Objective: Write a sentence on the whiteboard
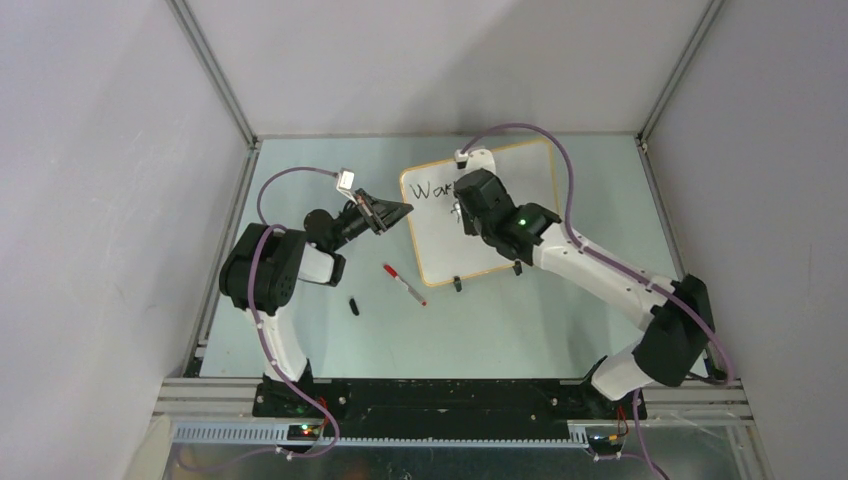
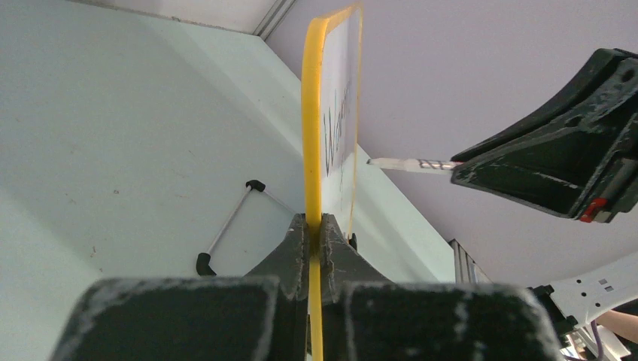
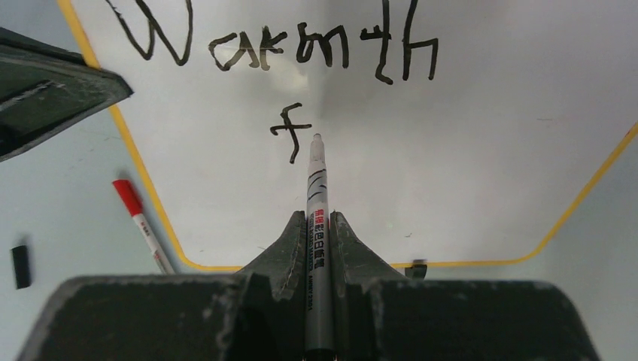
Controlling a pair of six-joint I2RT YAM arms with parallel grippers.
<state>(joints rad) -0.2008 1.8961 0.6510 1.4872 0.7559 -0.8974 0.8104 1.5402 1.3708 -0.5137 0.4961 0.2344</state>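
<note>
whiteboard (image 1: 440, 245) sits at the middle far part of the desk (image 1: 500, 330), turned at an angle, its two black clip feet on the near edge. the yellow-orange frame shows all round it. a thin wire leg (image 2: 226, 226) with black tips shows behind the board in the left wrist view.

left jaws: closed tight on the board's left edge, with the frame pinched between the two fingers (image 2: 290, 248).

right jaws: closed on a black marker (image 3: 317, 188), gripped along its barrel, tip pointing at the board face. the right arm reaches over the board from the near right.

the sentence (image 3: 301, 53): "warmth" stands on the top line and a single "f" below it, in thin black strokes. the marker tip is just right of the "f", at or very near the surface; cannot tell if it touches.

loose on the desk, near the board's near-left corner: a red-capped marker (image 1: 405, 285). a small black cap (image 1: 354, 306) lies further left, apart from it.
</note>
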